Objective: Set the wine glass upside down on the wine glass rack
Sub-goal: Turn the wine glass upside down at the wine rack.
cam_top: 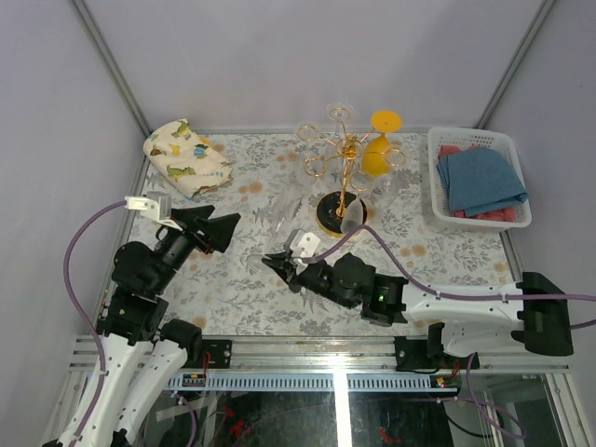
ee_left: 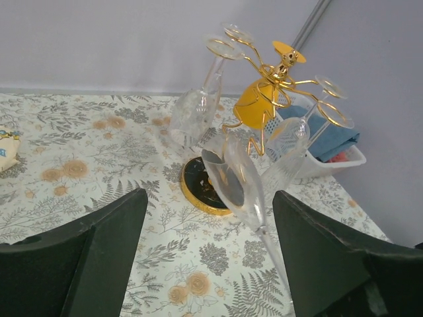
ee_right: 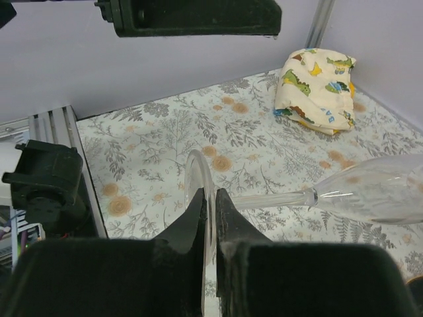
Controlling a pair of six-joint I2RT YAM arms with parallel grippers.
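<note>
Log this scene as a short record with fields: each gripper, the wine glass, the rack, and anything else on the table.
wine glass rack: upright, centre back; an orange glass and clear glasses hang on it upside down
wine glass: clear, stem about level, not on the rack
right gripper: shut on the wine glass's foot
left gripper: open, holding nothing
other: dinosaur-print cloth far left; white basket of blue cloths far right

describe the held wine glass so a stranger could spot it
Find the gold rack at the back of the flowered table. In front of it, the right gripper pinches a clear wine glass by its foot. Unlike the glasses hanging there, it is tipped sideways.
</note>
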